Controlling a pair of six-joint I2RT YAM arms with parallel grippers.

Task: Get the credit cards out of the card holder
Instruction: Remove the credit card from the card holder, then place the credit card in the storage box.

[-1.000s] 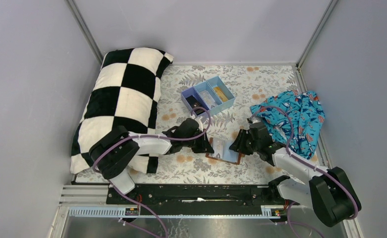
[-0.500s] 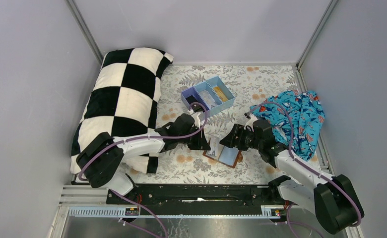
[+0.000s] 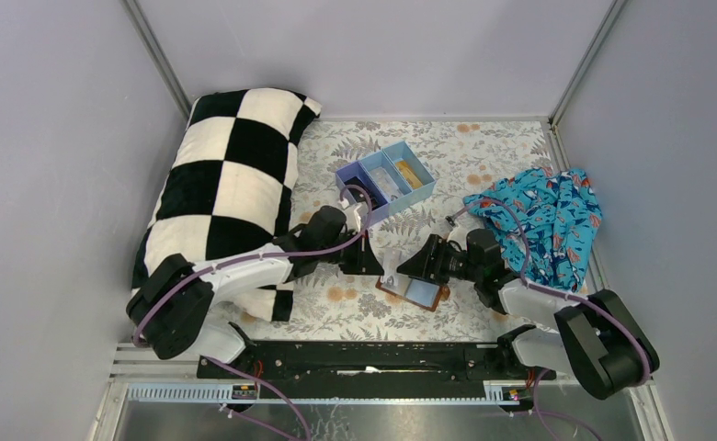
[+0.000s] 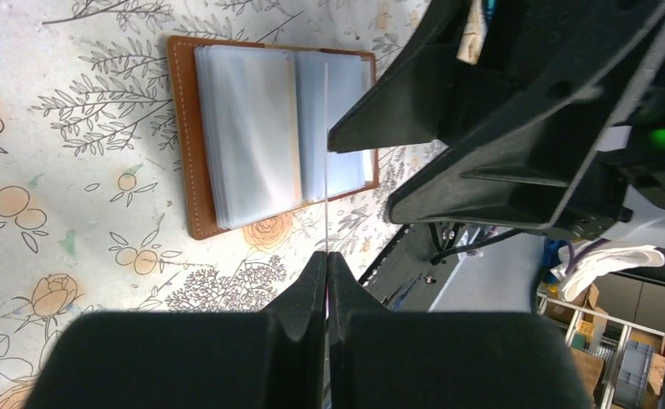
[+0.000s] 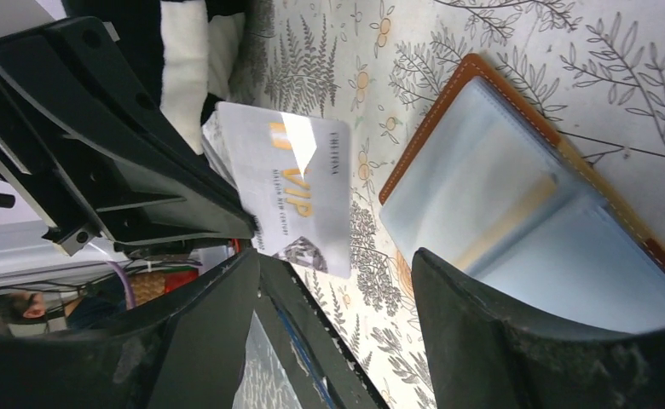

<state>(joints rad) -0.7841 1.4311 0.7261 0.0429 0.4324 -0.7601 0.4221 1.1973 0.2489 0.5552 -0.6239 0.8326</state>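
Note:
The card holder lies open on the floral cloth, brown with clear sleeves; it also shows in the left wrist view and the right wrist view. A yellow-gold strip shows through a sleeve. My left gripper is shut on a whitish-grey credit card, held clear of the holder on its left. The card is edge-on in the left wrist view; its "VIP" face shows in the right wrist view. My right gripper is open and empty just above the holder's far side; it also shows in its own view.
A blue three-compartment tray stands behind the grippers with a gold card and a pale card inside. A checked pillow lies left, a patterned blue cloth right. The black rail runs along the near edge.
My left gripper has drawn back and left with the card, now free of the holder. My right gripper has reached further left over the holder, which has slid slightly left.

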